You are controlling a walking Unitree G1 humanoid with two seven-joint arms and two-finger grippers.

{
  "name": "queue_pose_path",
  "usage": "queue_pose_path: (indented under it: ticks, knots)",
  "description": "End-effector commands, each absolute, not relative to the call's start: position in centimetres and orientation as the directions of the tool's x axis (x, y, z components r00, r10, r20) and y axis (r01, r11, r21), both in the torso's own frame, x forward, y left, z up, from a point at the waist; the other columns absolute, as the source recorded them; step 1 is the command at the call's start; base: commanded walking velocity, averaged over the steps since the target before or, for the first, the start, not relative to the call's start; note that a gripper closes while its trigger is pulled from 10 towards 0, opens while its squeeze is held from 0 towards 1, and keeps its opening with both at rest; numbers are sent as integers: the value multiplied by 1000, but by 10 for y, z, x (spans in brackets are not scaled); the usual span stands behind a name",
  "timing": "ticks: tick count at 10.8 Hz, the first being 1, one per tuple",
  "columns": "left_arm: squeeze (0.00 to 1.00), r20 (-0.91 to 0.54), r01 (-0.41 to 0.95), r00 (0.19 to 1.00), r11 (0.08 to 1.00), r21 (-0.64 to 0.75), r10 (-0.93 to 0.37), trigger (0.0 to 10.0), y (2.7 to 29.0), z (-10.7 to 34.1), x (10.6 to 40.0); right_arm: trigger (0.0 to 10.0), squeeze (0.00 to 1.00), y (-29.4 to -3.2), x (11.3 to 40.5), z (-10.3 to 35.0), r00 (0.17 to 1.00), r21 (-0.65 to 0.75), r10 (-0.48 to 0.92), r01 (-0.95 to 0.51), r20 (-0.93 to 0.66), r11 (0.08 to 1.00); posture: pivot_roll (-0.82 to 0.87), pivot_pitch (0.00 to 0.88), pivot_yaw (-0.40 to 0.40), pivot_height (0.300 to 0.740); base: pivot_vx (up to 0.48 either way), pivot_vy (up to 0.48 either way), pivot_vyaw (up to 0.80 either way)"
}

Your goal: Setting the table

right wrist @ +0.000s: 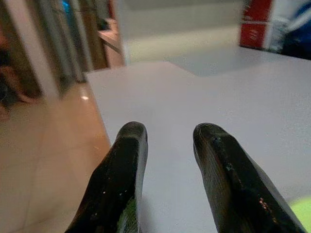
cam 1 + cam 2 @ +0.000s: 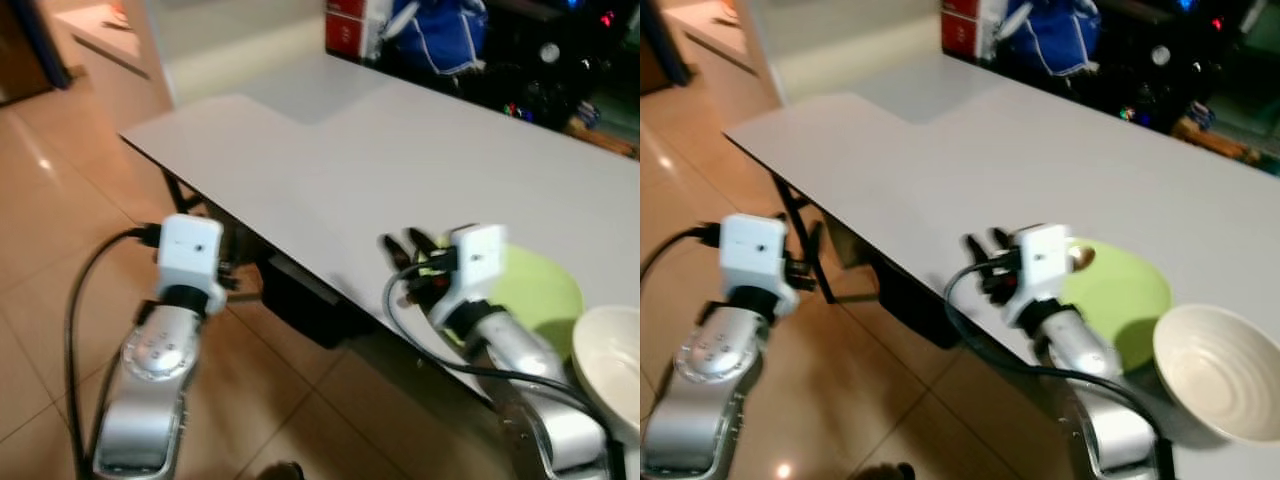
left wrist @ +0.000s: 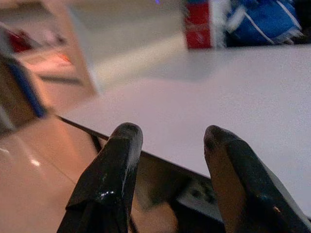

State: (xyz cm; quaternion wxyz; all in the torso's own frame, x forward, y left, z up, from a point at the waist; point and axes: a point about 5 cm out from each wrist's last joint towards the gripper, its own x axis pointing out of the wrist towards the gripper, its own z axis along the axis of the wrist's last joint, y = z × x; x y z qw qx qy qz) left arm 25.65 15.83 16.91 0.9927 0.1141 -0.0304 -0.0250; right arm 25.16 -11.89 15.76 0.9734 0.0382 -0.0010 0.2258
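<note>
Both claws spread: right claw (image 2: 408,252) hides green plate's (image 2: 545,290) edge; bowl (image 2: 612,365) cropped.

warm dim indoor light, soft blur throughout (glare spots on floor (image 2: 45,160)).

Table (image 2: 330,170) matt, smooth; floor tiles (image 2: 40,240) glossy; white bowl (image 2: 1220,372) glazed; green plate (image 2: 1120,290) matt.

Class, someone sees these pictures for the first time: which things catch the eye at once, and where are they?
A lime-green plate lies at the near edge of the white table, with a white bowl touching it on the right. The right gripper, fingers apart and empty, hovers over the table just left of the plate. The left gripper, also open, is short of the table's edge, above the tiled floor.
</note>
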Motion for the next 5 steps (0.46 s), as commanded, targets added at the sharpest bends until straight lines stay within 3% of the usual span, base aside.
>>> queue_pose_path:
  ticks: [1,5]
  knots:
    - [0,76,56,994,970,236,-76,10000,151,172,254,10000,0,-126,253,156,909,66,416,-416,15,907,37,0,-3,740,0,0,800]
    - [0,128,56,988,972,228,-87,10000,152,176,250,10000,0,-120,253,156,888,75,458,-459,23,885,40,0,-22,740,0,0,800]
